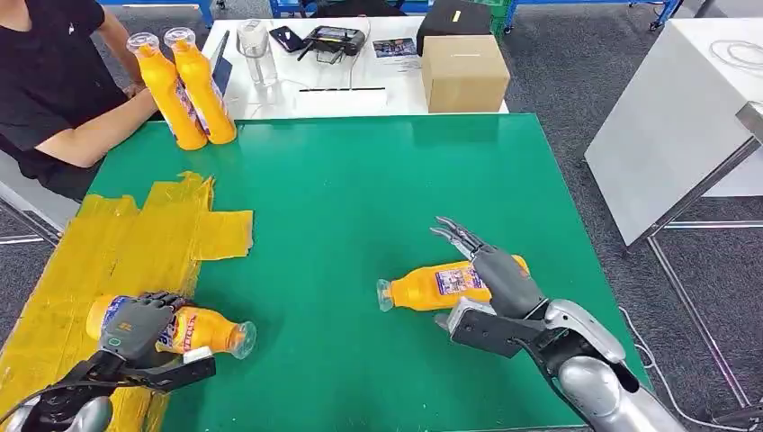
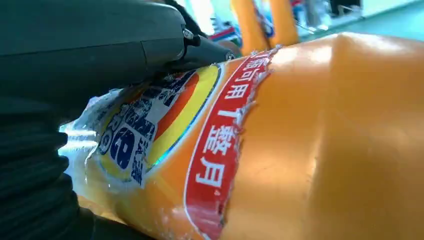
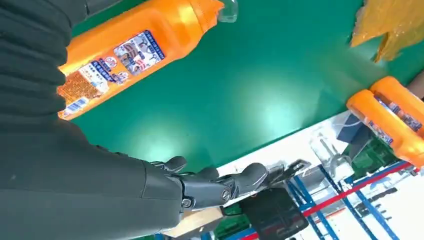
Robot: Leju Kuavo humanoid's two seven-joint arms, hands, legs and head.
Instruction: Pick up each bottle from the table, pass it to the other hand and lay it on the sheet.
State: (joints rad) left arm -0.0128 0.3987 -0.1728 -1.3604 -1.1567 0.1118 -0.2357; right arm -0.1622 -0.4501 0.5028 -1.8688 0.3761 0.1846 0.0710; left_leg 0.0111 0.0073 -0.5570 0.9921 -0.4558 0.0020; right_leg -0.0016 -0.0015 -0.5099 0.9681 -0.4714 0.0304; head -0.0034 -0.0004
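Observation:
An orange bottle (image 1: 205, 329) lies on its side, half on the yellow sheet (image 1: 108, 243) and with its neck over the green table (image 1: 360, 180). My left hand (image 1: 135, 324) grips its labelled middle; in the left wrist view my fingers (image 2: 125, 45) press on the label of this bottle (image 2: 310, 140). A second orange bottle (image 1: 427, 288) lies on the table at front right. My right hand (image 1: 490, 270) hovers open over its base end, fingers stretched out. In the right wrist view that bottle (image 3: 135, 47) lies apart from my right hand (image 3: 160, 192).
A person (image 1: 45, 81) at the back left is beside two upright orange bottles (image 1: 189, 90). Behind the green table, a white table (image 1: 351, 94) carries a cardboard box (image 1: 464, 72), a clear container (image 1: 256, 49) and a controller (image 1: 335, 38). Another white table (image 1: 684, 117) stands at the right.

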